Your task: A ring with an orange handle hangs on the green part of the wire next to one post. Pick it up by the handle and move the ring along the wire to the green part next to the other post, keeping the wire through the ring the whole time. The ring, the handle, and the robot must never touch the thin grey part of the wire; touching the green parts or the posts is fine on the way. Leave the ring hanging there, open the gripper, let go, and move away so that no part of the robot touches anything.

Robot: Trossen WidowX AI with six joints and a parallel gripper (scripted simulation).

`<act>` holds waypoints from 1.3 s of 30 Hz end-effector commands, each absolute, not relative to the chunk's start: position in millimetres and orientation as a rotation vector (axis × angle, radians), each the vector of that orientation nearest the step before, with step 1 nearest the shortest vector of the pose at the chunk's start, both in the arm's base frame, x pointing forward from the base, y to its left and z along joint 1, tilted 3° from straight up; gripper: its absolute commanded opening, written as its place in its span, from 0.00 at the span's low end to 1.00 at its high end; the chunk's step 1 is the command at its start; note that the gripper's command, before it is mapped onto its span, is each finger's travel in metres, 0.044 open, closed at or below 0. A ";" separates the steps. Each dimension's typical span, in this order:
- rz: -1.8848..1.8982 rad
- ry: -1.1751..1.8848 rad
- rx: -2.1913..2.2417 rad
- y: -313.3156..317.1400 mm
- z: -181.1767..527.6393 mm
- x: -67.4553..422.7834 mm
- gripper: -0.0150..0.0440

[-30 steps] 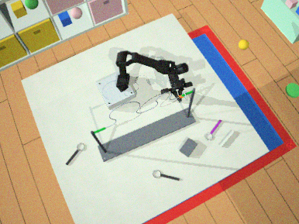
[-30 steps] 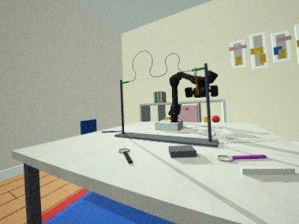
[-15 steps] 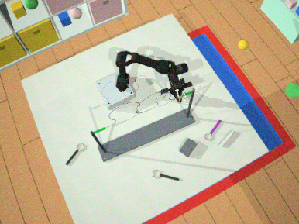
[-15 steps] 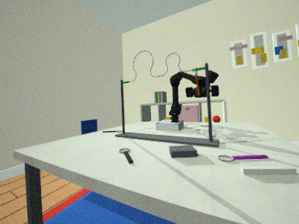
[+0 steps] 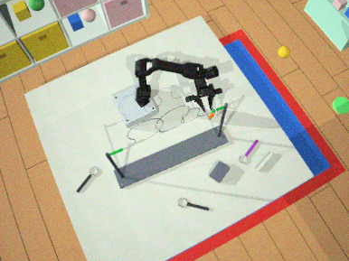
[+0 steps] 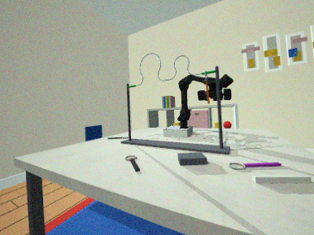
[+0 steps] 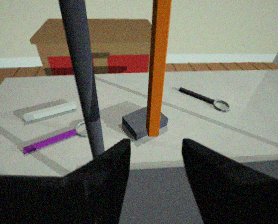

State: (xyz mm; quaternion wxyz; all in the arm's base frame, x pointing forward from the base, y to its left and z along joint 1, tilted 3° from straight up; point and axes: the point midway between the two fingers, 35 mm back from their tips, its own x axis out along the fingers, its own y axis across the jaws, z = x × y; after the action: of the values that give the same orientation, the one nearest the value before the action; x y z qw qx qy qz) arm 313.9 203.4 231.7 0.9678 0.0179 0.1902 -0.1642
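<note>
The orange handle [image 5: 211, 116] [image 6: 207, 90] [image 7: 158, 75] hangs down from the green part [image 5: 219, 109] [image 6: 210, 71] of the wire beside one post [image 5: 222, 122] [image 6: 219, 113] [image 7: 82, 60]. Its ring is too small to make out clearly. My gripper [image 5: 208, 110] [image 7: 156, 145] is partly open and empty. In the wrist view the handle's lower end shows just beyond the gap between the fingertips, with no finger visibly touching it. The other green part [image 5: 116, 152] [image 6: 132, 86] is at the far post [image 5: 115, 166] [image 6: 128, 113]. The grey wire [image 6: 152, 54] curves between them.
The posts stand on a long dark base [image 5: 172, 154] [image 6: 175, 145]. In front of it lie a dark block [image 5: 219, 172] [image 6: 192, 158] [image 7: 142, 122], a purple-handled ring [image 5: 251, 148] [image 6: 262, 164] [image 7: 52, 140], a white bar [image 6: 281, 179] [image 7: 50, 111] and black-handled rings.
</note>
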 end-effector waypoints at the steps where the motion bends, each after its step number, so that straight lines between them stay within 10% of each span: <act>1: -0.337 0.369 0.054 203.3 241.5 307.4 0.53; 35: -0.337 0.369 0.054 203.3 241.5 307.4 0.53; 39: -0.335 0.381 0.049 213.9 249.7 280.2 0.70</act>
State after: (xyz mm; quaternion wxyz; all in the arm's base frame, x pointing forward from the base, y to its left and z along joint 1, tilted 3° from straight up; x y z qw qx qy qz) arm 298.6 203.3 240.0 0.9664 0.0211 0.1911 -0.1708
